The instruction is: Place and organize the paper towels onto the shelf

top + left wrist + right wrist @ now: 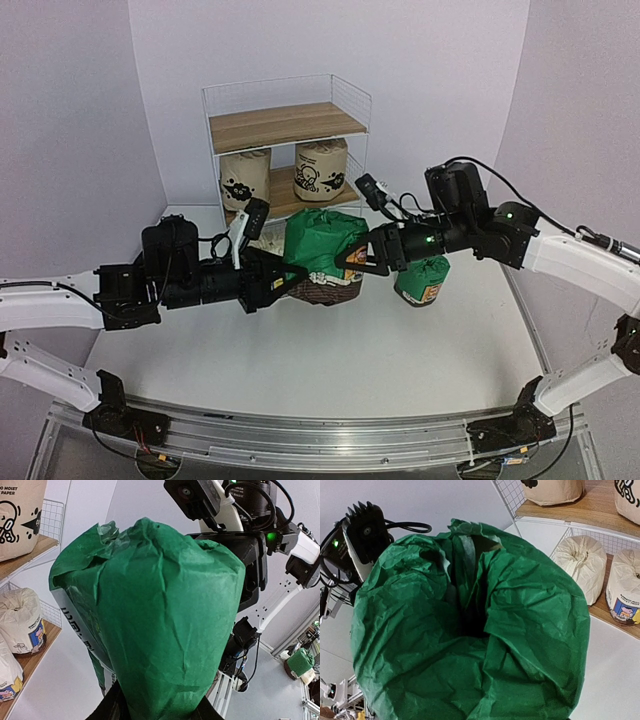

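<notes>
My left gripper [285, 272] is shut on a green paper towel roll [322, 242] and holds it up in front of the shelf [285, 128]. The roll [160, 615] fills the left wrist view, with a dark finger [107, 706] at its base. My right gripper [352, 262] is against the roll's right side. In the right wrist view the roll's gathered top [470, 625] hides the fingers. Two beige rolls [245, 178] [321, 170] stand on the middle board. White rolls [582, 565] [625, 592] sit on the bottom board. A second green roll [422, 281] stands on the table.
A brown base is part of the held roll. The shelf's top board is bare wood. The wire mesh side [512, 495] of the shelf is close behind the roll. Both arms meet in the middle of the table.
</notes>
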`<state>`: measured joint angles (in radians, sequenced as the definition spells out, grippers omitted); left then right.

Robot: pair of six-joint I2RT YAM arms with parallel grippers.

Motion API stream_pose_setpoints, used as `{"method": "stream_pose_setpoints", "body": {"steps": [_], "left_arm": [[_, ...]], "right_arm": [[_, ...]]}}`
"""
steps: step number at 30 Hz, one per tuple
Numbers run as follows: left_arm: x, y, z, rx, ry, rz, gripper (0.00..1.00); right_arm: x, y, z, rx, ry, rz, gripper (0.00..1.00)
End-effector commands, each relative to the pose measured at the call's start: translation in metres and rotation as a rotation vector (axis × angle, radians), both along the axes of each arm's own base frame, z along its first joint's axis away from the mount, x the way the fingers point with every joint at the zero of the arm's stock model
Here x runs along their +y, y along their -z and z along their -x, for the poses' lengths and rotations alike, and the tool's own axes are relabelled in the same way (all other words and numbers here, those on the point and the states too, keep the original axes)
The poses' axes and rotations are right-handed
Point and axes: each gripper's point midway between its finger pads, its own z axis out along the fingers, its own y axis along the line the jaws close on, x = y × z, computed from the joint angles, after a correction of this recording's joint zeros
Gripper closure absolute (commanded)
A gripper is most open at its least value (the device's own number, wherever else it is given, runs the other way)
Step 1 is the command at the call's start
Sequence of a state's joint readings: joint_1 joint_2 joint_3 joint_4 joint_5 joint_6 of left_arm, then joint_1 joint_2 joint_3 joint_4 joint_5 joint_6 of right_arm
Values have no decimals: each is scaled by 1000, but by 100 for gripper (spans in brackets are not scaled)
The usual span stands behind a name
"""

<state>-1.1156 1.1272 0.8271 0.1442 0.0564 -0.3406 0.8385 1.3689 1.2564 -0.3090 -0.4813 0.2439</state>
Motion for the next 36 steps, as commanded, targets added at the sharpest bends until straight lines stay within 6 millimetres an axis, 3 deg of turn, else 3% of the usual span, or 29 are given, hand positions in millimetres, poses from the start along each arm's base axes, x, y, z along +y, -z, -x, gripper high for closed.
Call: {"method": "stream_pose_setpoints", "body": {"steps": [1,5,6,7,15,18,22,27,36], "left_arm": [[-3,-57,3,-64,6,133,51],[5,-59,-3,-60,-48,125,11],[9,-59,-6,-58,-73,119,3],[12,-60,-8,-56,-91,117,1],[42,-65,-8,-55,-168,111,0],[59,-65,-10,-47,-220,109,0],[83,-60,-10,-21,-285,98,0],[102,-55,-9,-1,-330,111,0],[113,-36,-11,45,-376,75,0]], "right_arm": [[7,-37,-6,-98,44,-98,64],[-2,-46,-13,-131,118,-102,74],[-5,-53,-14,-144,133,-111,75],[-6,-59,-14,-158,141,-120,75],[-29,-110,-23,-289,254,-172,75],[-37,-140,-27,-363,300,-199,77],[-43,-195,-36,-465,357,-260,77],[-33,-237,-76,-572,487,-262,76],[8,-245,-167,-678,722,-182,77]]}}
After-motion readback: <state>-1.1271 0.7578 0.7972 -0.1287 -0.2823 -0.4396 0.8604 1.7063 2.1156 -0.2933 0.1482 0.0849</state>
